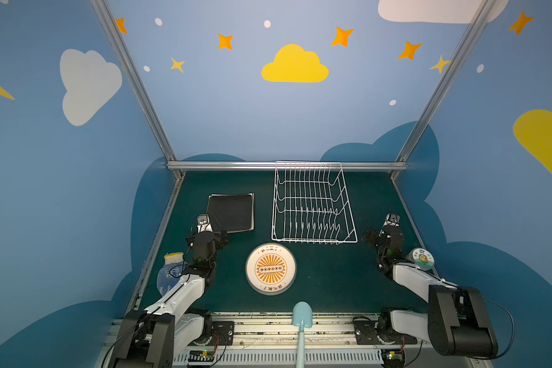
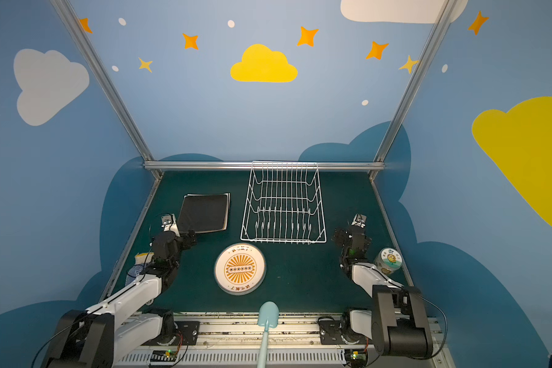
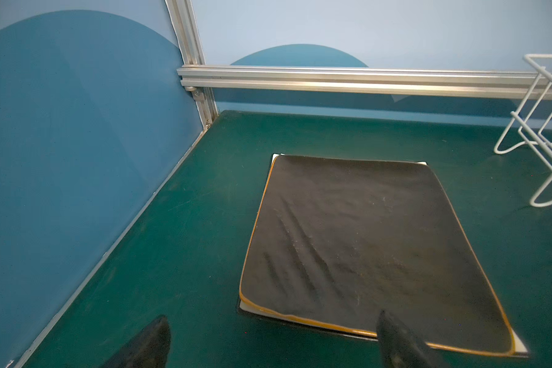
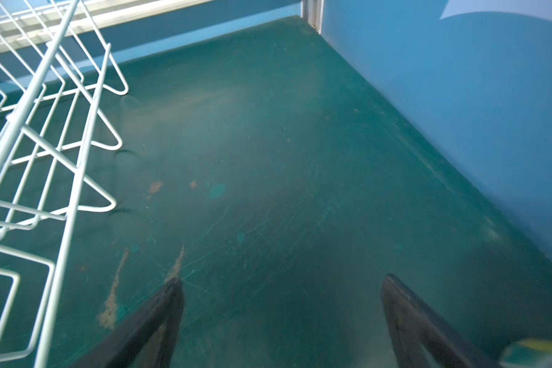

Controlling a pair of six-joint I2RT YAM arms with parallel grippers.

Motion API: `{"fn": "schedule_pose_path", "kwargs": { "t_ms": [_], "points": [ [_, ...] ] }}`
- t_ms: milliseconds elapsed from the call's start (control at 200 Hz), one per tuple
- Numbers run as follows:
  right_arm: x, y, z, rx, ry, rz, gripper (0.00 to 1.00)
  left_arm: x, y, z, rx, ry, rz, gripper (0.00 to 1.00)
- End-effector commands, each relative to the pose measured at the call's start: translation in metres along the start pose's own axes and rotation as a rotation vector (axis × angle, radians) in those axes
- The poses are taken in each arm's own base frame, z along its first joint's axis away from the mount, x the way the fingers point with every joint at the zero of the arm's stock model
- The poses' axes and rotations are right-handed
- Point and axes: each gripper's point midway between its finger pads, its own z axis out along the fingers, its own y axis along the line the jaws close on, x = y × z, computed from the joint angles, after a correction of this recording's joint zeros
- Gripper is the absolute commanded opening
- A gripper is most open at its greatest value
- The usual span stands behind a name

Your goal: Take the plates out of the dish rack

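The white wire dish rack (image 1: 313, 204) (image 2: 284, 204) stands at the back of the green table with nothing in it. To its left a black square plate (image 1: 231, 212) (image 3: 357, 248) lies flat on cream-white plates whose corners (image 3: 520, 345) stick out. A round white plate with an orange print (image 1: 271, 269) (image 2: 239, 269) lies in front of the rack, on top of a low stack. My left gripper (image 1: 208, 234) (image 3: 273, 318) is open at the black plate's near edge and holds nothing. Right of the rack, my right gripper (image 1: 383, 234) (image 4: 282, 280) is open over bare table.
A blue-and-white glove (image 1: 169, 270) lies by the left arm. A lidded jar (image 1: 423, 258) stands beside the right arm. A light-blue scoop (image 1: 301, 315) pokes in at the front edge. Blue walls and an aluminium rail (image 1: 223, 165) close three sides.
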Motion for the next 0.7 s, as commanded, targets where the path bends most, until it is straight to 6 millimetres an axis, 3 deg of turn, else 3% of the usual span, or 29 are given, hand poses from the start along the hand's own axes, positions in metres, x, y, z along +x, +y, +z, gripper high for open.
{"fn": "schedule_pose_path", "kwargs": {
  "t_ms": [0, 145, 330, 501, 696],
  "points": [
    [-0.019, 0.015, 0.008, -0.069, -0.054, -0.023, 0.96, -0.005, -0.005, 0.004, 0.039, -0.043, -0.021, 1.0],
    [-0.019, 0.022, 0.016, -0.088, -0.011, -0.048, 0.96, 0.003, 0.001, 0.01, 0.023, -0.048, -0.069, 1.0],
    [-0.009, 0.032, 0.023, -0.142, -0.025, -0.096, 0.96, 0.001, -0.008, 0.021, 0.059, -0.026, -0.034, 1.0],
    [-0.009, 0.029, 0.026, -0.112, 0.02, -0.063, 0.96, -0.003, -0.017, 0.032, 0.1, -0.019, 0.027, 1.0],
    [-0.007, 0.031, 0.028, -0.103, 0.038, -0.073, 0.96, 0.008, -0.02, 0.047, 0.127, -0.013, 0.037, 1.0]
  ]
}}
